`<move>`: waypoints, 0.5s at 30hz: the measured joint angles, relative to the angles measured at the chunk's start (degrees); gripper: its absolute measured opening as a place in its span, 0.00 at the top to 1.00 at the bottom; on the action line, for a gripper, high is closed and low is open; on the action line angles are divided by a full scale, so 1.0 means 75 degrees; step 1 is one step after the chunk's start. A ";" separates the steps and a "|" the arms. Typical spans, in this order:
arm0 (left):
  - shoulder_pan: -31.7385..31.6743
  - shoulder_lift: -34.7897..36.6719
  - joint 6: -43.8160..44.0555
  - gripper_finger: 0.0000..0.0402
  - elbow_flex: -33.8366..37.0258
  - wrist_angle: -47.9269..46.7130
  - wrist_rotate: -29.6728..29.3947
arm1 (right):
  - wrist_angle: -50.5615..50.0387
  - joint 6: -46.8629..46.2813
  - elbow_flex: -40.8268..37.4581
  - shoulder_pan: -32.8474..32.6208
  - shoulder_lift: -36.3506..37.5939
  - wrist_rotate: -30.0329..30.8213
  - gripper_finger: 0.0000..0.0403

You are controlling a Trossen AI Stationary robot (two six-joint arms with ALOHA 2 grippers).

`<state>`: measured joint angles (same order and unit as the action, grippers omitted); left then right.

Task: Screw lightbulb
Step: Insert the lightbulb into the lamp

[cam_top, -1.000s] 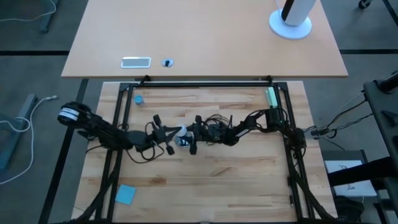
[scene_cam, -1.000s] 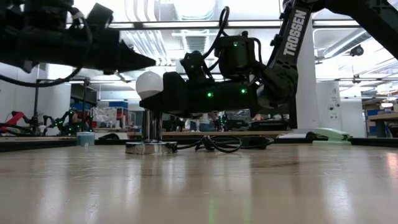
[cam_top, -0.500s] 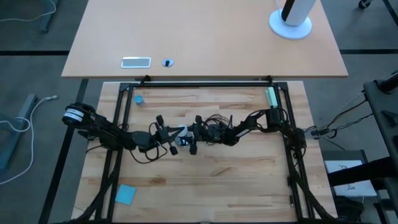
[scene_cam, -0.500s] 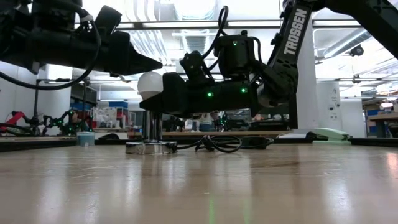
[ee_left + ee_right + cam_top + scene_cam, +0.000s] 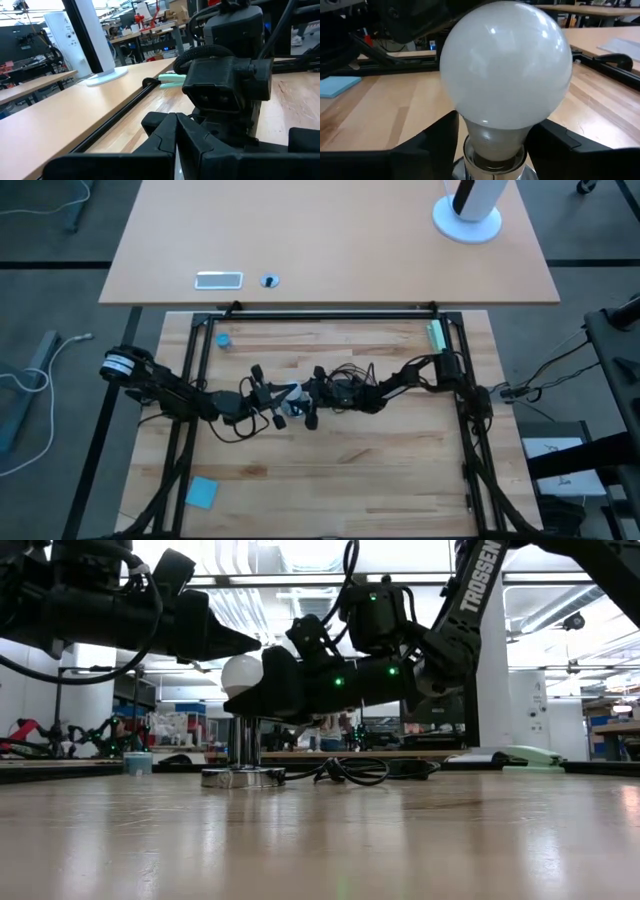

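The wooden table (image 5: 330,480) carries everything, and the round silver socket (image 5: 238,776) near its middle serves as the landmark. A tan desk (image 5: 330,240) lies beyond the table's far edge, well away from the socket, with a white round lamp base (image 5: 467,222) at its far right corner and a small white device (image 5: 218,279) near its front edge. The right arm (image 5: 430,375) reaches in from the right side toward the socket, and the left arm (image 5: 160,390) reaches in from the opposite side. The right gripper (image 5: 490,145) sits directly over the socket, its two dark fingers loosely around the narrow neck of the lightbulb (image 5: 506,65), one on each side. The lightbulb stands upright above the socket, its white globe up and its silvery base pointing down into the socket's metal collar; how deep the threads sit cannot be told. The left gripper (image 5: 240,643) hovers just beside the bulb at globe height, its tip nearly touching the glass, fingers pressed together and holding nothing. A black cord (image 5: 345,772) coils on the table just beside the socket. A blue sticky pad (image 5: 201,492) lies well apart toward the near left, a green object (image 5: 435,335) sits toward the far right rail, and a small blue cap (image 5: 223,339) rests toward the far left.
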<state>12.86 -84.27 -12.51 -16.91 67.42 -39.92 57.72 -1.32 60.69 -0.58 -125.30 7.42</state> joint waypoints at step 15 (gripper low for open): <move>0.0000 0.0003 0.0035 1.00 -0.0023 -0.0073 0.0023 | -0.0779 -0.0059 0.0000 -0.0088 0.0223 0.0020 0.41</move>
<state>12.86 -84.25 -12.25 -17.08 66.87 -39.75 51.88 -1.76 60.69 -1.24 -123.62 7.57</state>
